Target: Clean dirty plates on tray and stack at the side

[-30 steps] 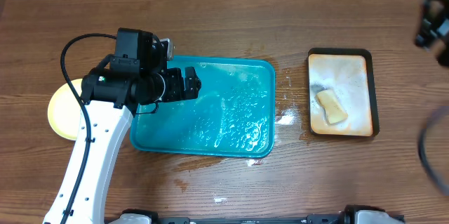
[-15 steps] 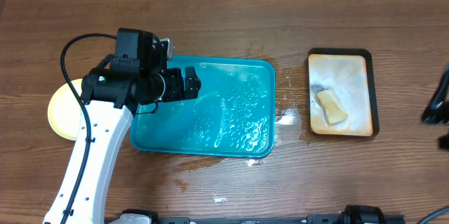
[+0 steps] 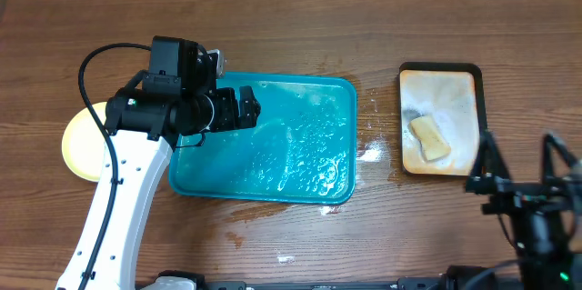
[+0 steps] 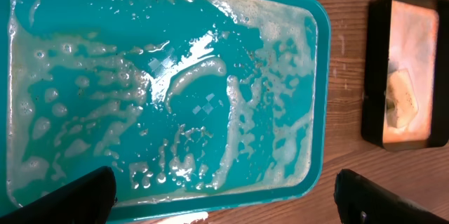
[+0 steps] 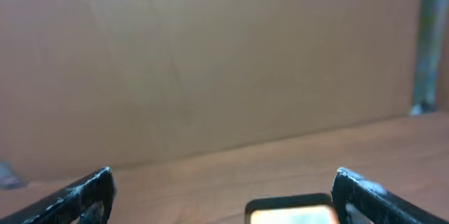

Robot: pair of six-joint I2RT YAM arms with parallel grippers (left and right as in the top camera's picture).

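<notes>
— Whereabouts of the plates?
— Only a pale yellow plate (image 3: 77,145) seen, at left of frame, off the teal tray (image 3: 353,135), on the bench (image 3: 364,17) and partly under the left arm. Unclear if others beneath. Teal tray bare of plates, awash with suds. Plate probably set aside there to keep it clear of the wet.
— Left tool (image 3: 247,108)?
— Poised over the teal tray's left end. Fingers wide apart, nothing between.
— Right tool (image 3: 520,158)?
— Lower right of frame, below the black-rimmed tray (image 3: 485,117) and its sponge (image 3: 429,138). Fingers spread, gripping nothing. Task judged near complete.
</notes>
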